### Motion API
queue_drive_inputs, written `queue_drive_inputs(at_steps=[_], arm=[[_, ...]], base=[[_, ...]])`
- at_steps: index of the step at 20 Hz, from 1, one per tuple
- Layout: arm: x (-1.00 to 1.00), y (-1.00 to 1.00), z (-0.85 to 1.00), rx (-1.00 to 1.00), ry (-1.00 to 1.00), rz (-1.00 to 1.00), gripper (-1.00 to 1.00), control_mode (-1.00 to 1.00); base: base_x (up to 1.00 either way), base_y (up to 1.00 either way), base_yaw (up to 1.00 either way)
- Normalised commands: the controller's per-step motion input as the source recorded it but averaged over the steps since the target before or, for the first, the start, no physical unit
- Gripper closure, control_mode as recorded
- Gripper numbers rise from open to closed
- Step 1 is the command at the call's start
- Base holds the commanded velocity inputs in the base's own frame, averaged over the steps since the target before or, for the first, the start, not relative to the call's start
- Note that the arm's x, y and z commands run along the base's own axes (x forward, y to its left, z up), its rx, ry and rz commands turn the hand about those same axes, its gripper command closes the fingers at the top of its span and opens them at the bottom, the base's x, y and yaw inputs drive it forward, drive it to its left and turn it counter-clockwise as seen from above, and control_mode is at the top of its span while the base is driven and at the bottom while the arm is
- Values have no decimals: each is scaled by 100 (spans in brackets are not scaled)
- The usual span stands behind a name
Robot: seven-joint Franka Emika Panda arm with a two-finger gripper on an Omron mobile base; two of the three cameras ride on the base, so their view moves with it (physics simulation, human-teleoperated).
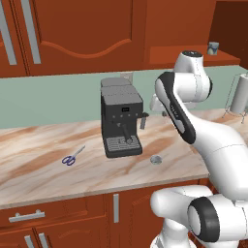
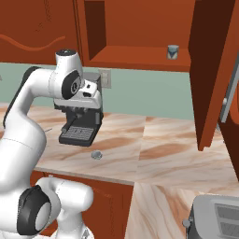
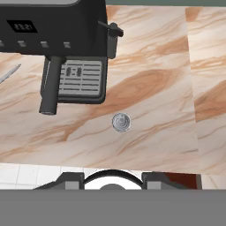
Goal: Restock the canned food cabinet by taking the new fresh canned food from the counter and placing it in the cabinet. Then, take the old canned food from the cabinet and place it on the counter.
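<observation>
The flat silver tin (image 1: pixel 155 159) lies on the marbled counter (image 1: pixel 48 174) near its front edge, just right of a black coffee machine; it also shows as a small disc (image 3: pixel 121 122) and from the other side (image 2: pixel 96 154). The bluish upright can (image 2: pixel 172 52) stands on the shelf of the open cabinet niche (image 2: pixel 140 58), high at the right (image 1: pixel 213 47). My gripper (image 2: pixel 80 110) hangs high above the counter in front of the coffee machine, pointing down. It is open and empty (image 3: pixel 112 178), with the tin well below and slightly ahead.
The coffee machine (image 1: pixel 121 121) stands at the back of the counter, close beside my hand. Blue-handled scissors (image 1: pixel 72 156) lie to its left. A paper-towel holder (image 1: pixel 240 94) is at the far right. A tall wooden panel (image 2: pixel 210 70) juts out right of the niche, and a toaster (image 2: pixel 217 219) sits low.
</observation>
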Motion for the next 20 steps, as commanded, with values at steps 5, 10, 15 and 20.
queue_drive_inputs(at_steps=[5, 10, 15, 20], arm=[[0, -2, 0, 0, 0, 0, -100, -100], [0, -1, 0, 0, 0, 0, -100, -100], [-28, -11, -24, -2, 0, 0, -100, -100], [-36, -1, -95, -11, 0, 0, -100, -100]], base=[[0, 0, 0], [0, 0, 0], [0, 0, 0], [0, 0, 0]])
